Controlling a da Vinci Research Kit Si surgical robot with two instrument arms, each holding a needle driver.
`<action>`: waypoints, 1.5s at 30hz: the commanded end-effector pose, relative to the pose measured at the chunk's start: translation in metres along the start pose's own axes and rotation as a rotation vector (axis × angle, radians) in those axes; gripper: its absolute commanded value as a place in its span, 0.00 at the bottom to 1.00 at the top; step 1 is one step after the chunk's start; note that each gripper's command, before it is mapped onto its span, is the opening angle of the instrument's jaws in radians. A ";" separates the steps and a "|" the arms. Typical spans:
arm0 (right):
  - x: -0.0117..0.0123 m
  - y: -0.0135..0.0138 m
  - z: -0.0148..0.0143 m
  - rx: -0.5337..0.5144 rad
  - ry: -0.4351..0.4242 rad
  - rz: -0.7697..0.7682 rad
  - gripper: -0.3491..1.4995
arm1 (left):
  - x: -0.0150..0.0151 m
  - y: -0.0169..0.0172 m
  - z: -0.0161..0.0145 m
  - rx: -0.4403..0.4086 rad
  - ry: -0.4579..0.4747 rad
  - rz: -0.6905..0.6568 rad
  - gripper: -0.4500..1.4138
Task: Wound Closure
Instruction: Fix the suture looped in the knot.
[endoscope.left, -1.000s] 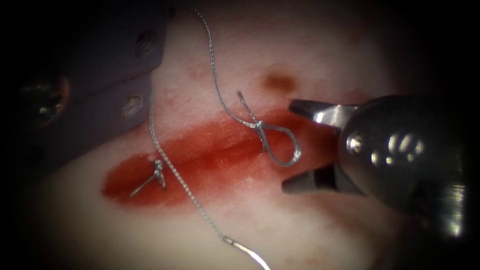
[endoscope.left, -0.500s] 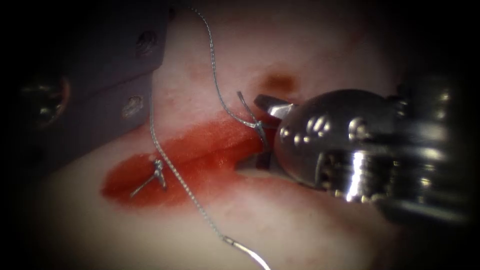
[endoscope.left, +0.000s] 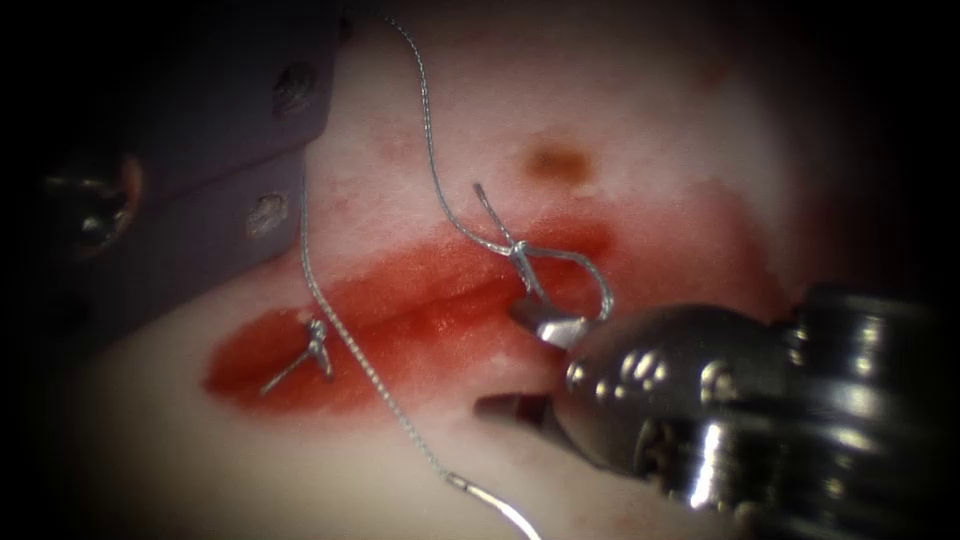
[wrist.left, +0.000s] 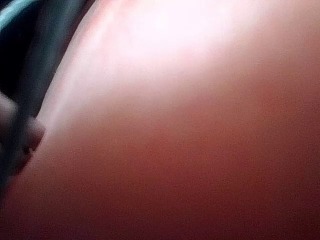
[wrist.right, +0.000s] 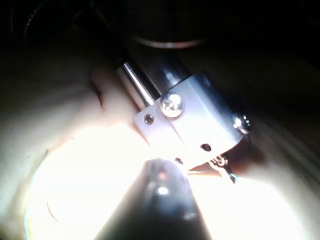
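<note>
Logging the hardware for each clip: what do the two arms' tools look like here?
The right arm's tool has a rounded, polished silver wrist with small rivets and short dark tapered jaws with bright inner faces, on a ribbed metal collar. The left arm's tool shows as a dull grey, flat-sided housing with two round screw heads.

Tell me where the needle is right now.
In the endoscope view the needle lies on the tissue below the cut, left of the right tool, held by neither tool.
</note>
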 end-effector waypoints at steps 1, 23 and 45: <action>0.0013 0.0007 0.0000 -0.002 0.005 0.006 0.49 | -0.0013 0.0003 -0.0001 -0.002 -0.006 -0.002 0.00; 0.0018 0.0023 -0.0014 -0.009 -0.005 0.024 0.48 | -0.0011 0.0000 0.0001 0.000 0.006 -0.006 0.00; 0.0008 0.0038 0.0009 -0.040 -0.047 0.043 0.00 | -0.0010 -0.0001 0.0000 0.000 0.009 -0.007 0.00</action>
